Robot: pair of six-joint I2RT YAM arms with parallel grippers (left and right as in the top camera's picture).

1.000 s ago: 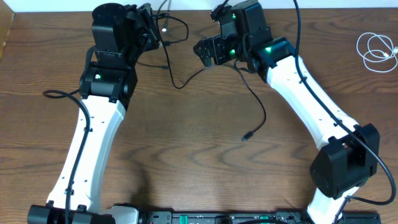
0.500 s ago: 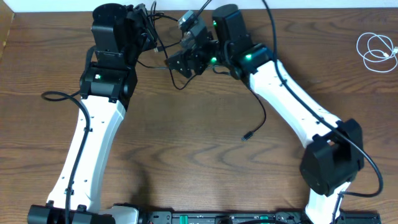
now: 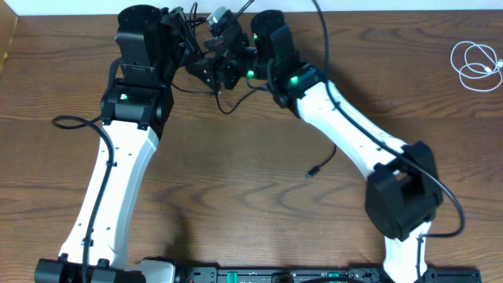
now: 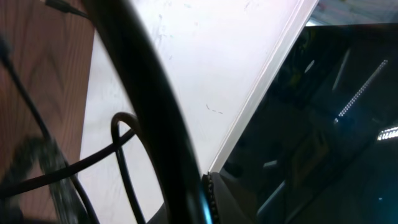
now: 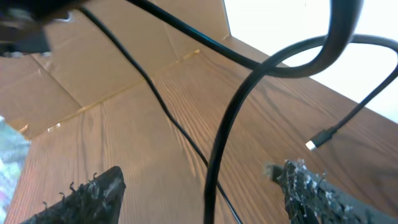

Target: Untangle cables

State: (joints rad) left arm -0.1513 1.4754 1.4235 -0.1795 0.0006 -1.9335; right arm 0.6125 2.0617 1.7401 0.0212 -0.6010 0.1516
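Note:
The black cable (image 3: 330,145) runs from my left gripper (image 3: 189,35) at the back of the table, down past the right arm, to its plug end (image 3: 312,171) lying on the wood. My left gripper is shut on it and holds that end up. My right gripper (image 3: 207,69) is open just beside the left one. In the right wrist view its fingers (image 5: 199,180) stand wide apart around the thin black cable (image 5: 177,127) and a thicker black wire (image 5: 217,155), touching neither. The white cable (image 3: 474,63) lies coiled at the far right. The left wrist view shows the shut jaws at its bottom edge, partly hidden.
The table's back edge and a white wall (image 4: 186,56) are right behind both grippers. A flat cardboard sheet (image 5: 81,74) lies at the table's left end. Thick black arm wires (image 3: 67,119) hang by each arm.
My right arm has swung left across the back of the table, bringing its open gripper up to the left gripper and the raised black cable. The left arm has stayed still.

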